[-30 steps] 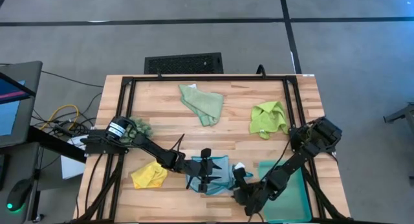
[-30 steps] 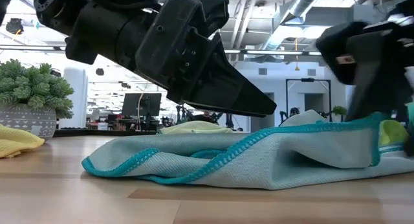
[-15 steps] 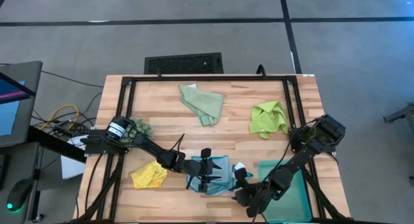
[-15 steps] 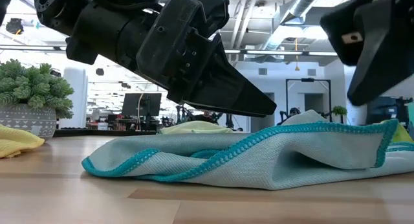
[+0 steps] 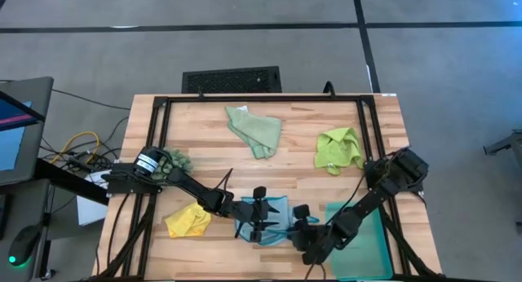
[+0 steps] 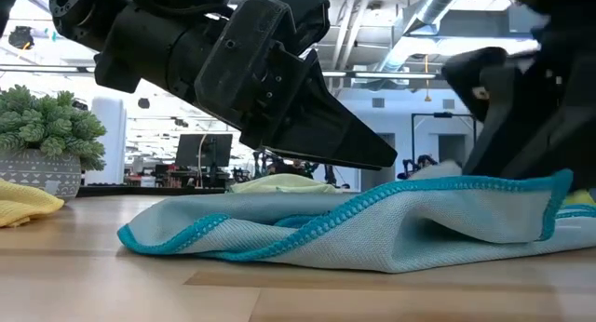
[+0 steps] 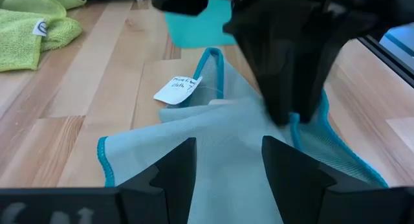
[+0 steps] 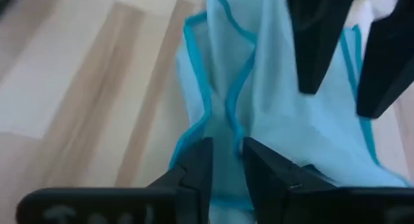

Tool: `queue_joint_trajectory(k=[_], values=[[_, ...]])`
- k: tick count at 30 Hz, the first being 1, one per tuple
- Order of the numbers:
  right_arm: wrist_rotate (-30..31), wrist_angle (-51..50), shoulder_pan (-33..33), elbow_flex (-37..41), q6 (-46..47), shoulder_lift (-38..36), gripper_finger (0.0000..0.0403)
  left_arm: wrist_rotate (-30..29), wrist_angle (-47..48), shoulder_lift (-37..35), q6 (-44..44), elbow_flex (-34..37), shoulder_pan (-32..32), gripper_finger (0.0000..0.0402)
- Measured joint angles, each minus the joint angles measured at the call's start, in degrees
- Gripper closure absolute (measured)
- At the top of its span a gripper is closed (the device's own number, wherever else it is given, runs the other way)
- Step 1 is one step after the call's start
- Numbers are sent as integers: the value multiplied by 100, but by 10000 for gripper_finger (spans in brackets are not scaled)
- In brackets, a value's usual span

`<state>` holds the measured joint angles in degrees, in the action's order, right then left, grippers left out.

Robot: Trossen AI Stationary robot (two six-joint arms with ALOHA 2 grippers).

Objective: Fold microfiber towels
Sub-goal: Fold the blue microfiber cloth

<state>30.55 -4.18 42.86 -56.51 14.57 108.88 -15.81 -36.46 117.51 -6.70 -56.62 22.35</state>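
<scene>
At the counter's (image 5: 204, 123) near edge, the light blue towel (image 5: 273, 219) is lying rumpled. The left gripper (image 5: 259, 214) is hovering open over it; the right gripper (image 5: 300, 223), fingers slightly parted, is meeting its opposite edge. Farther back lie two other towels.

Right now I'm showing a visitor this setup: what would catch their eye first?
Both grippers, left and right, meet over the light blue towel at the table's near edge. Farther back lie the sage towel and lime towel; the yellow towel sits near left.
</scene>
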Motion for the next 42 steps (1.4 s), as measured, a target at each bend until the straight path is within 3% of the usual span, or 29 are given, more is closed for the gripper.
queue_joint_trajectory(k=[10, 18, 24, 29, 37, 42], values=[[94, 178, -176, -4, -7, 112, 309, -5, 25, 0, 0, 0, 0, 233], [106, 386, -138, -4, -149, 108, 393, -943, 1089, 0, -295, 0, -58, 233], [320, 81, -24, -216, -149, 92, 381, -1193, 1842, -24, -1052, -16, -338, 233], [619, -713, 183, -668, -109, 88, 397, -1361, 2051, -31, -1311, -22, -481, 233], [686, -918, 397, -955, -103, 83, 385, -2672, 2691, -176, -1351, 11, -392, 233], [392, -942, 395, -957, 27, 83, 390, -3015, 2924, -345, -1397, 13, -341, 233]])
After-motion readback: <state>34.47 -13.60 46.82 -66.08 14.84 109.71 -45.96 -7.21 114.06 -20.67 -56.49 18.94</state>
